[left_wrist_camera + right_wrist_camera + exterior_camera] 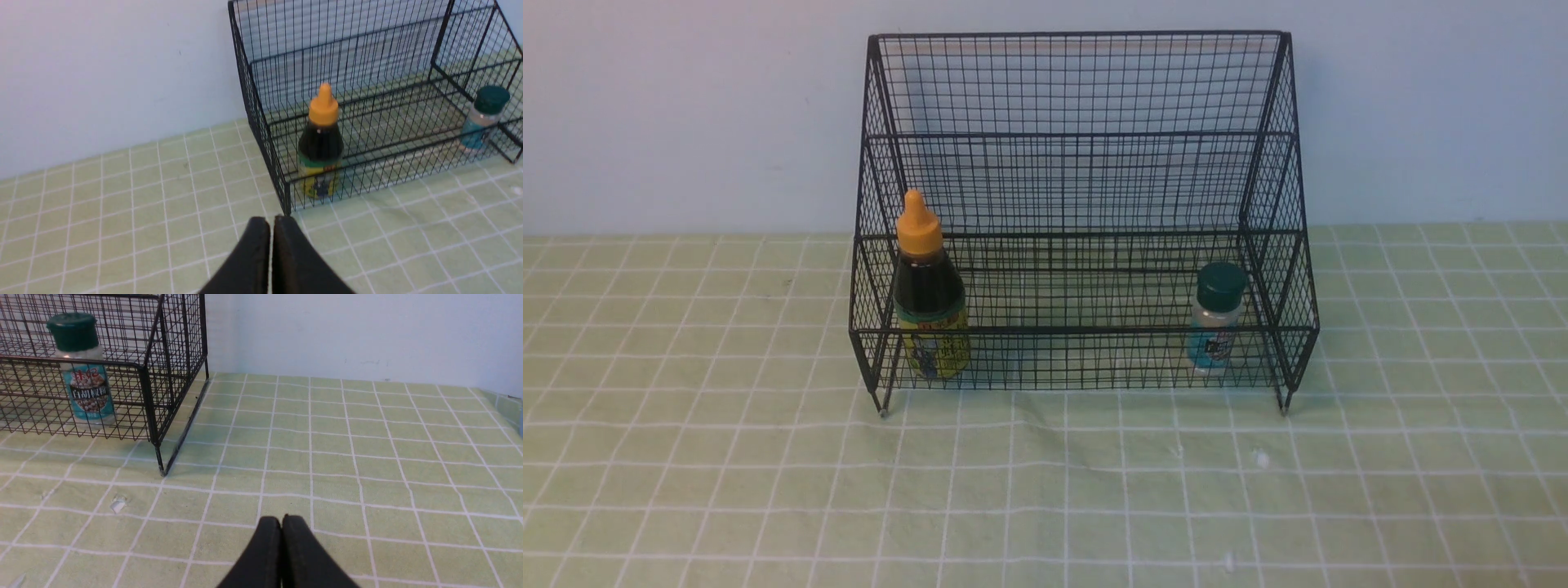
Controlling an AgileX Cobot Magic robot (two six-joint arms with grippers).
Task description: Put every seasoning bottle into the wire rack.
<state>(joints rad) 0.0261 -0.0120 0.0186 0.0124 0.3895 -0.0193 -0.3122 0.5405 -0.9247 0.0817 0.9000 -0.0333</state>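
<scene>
Jaws pressed together on both sides, pinching nothing: left gripper (271,228) high over the cloth (1045,490) just short of the rack's near left corner, right gripper (281,528) over bare cloth off the rack's right end. Neither arm in the front view. Further out, rack (1082,135) upright by the wall. Sauce bottle (929,294) upright on the lowest tier, left end, behind the front mesh. Shaker jar (1217,318) upright on the same tier, right end. Both bottles inside, no other seen outside. Task, by the look of it, finished; nothing left but perhaps parking the arms.
</scene>
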